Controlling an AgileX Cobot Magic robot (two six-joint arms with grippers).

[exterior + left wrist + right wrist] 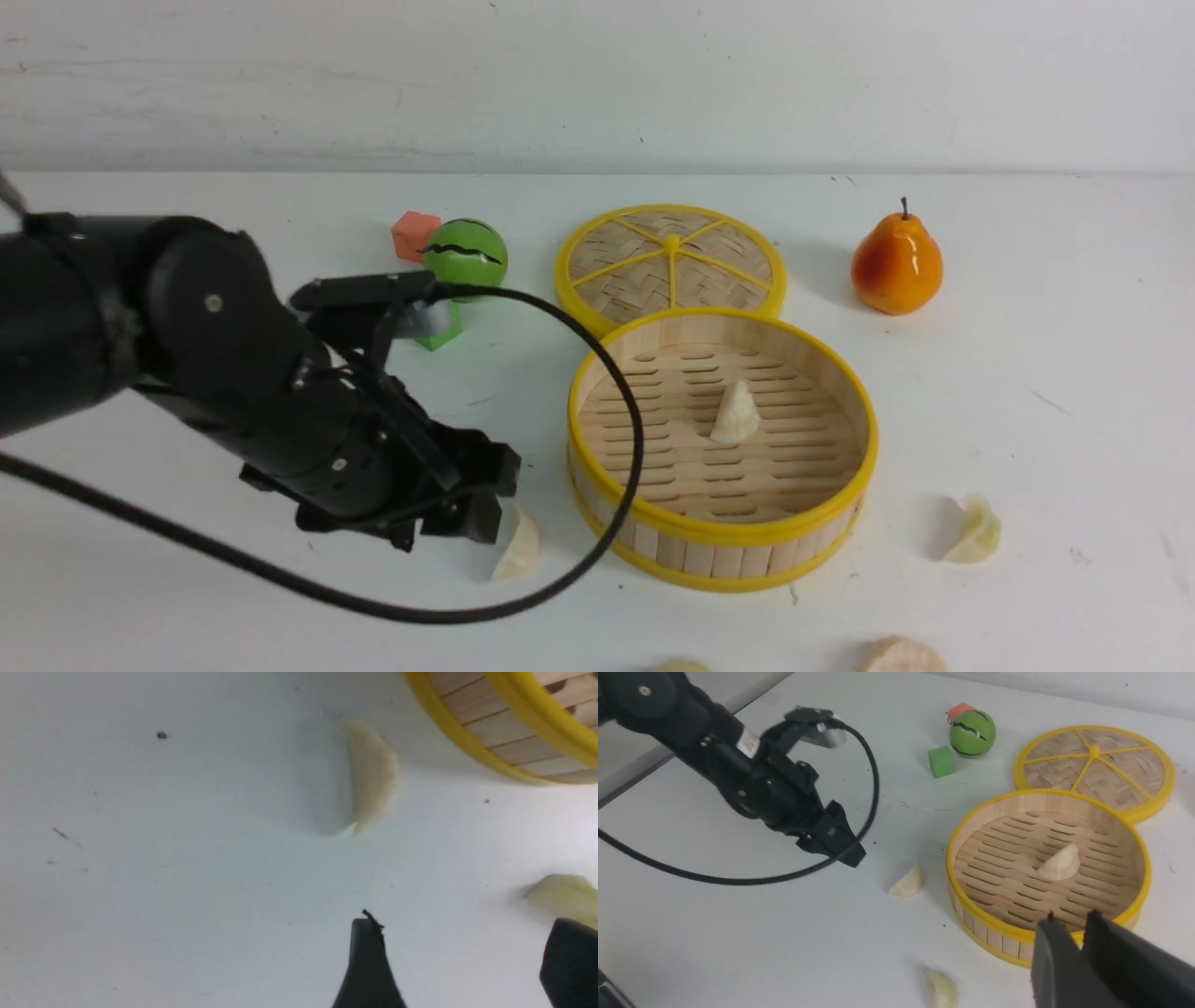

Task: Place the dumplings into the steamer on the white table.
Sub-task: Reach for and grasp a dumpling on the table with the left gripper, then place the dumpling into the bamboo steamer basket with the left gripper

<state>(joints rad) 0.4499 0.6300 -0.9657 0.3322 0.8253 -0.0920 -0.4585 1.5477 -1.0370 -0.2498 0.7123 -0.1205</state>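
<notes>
You are looking at a matte white tabletop [1027, 392] filling the frame. Your bulky black left arm [187, 345] is reaching in from the left edge. Right of centre, the round bamboo steamer [724, 539] is sitting with its slatted floor and yellow rims, touching the flat woven lid [671, 257] above it. A glossy orange pear [896, 266] is standing at upper right.

Your left end effector [471, 518] is hanging spread and empty, just beside one pleated crescent. Your right end effector [1069, 931] is showing only a narrow gap, pinching nothing.

Of the dumplings [736, 413], one is lying inside the steamer. One [518, 551] is lying at its lower left, one [976, 532] at lower right, and two [901, 655] [680, 665] are poking up at the bottom edge.
</notes>
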